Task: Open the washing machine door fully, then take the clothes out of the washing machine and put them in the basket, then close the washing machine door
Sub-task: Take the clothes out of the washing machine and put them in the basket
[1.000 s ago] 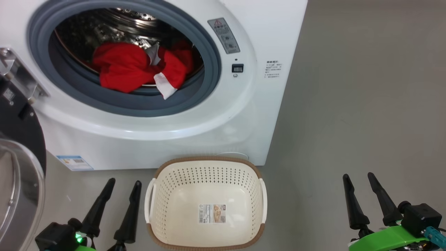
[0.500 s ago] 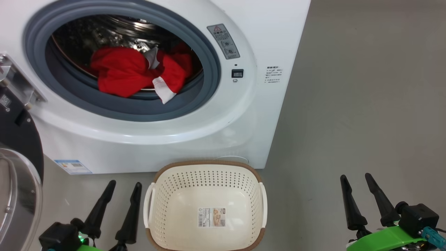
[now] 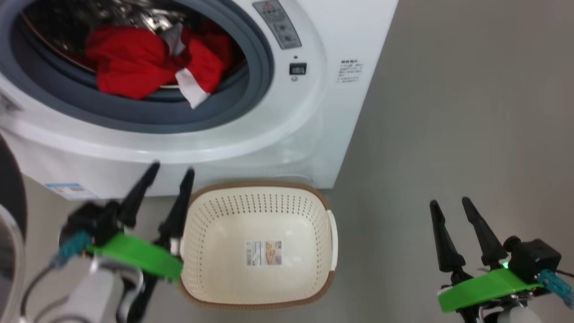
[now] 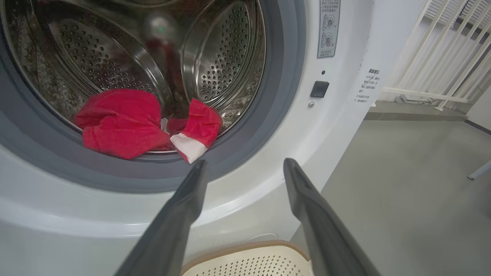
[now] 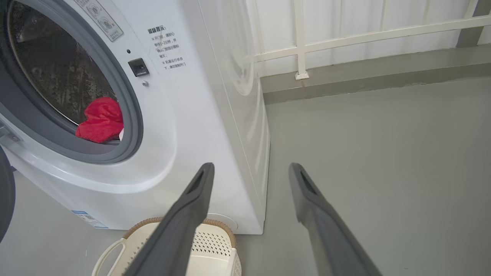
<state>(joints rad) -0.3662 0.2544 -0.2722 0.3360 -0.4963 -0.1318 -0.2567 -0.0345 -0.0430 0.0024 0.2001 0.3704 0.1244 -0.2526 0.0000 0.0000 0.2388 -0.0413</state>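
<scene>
Now, grey floor (image 3: 448, 112) is carrying everything. Washing machine (image 3: 287, 134) is standing on it, white and boxy, its grey rubber gasket ringing a perforated steel drum. A small blue label is showing at its lower left corner.

Washing machine door (image 3: 10, 193) is hanging open at the machine's left, a slice of black rim and clear glass showing at the head view's left edge.

Basket (image 3: 258, 206) is sitting on the floor just in front of the machine, below the opening. It is cream with perforated sides, a brown woven-look rim, white handles and a sticker on its bottom.

Clothes (image 3: 130, 63) are lying bunched at the drum's front lip, bright red, a white panel drooping onto the gasket.

Left gripper (image 3: 172, 168), blurred, is hovering beside the basket's left rim and pointing at the machine's front below the opening, jaws standing spread apart. Right gripper (image 3: 449, 201) is hovering over the floor, well right of the basket, jaws likewise spread.
</scene>
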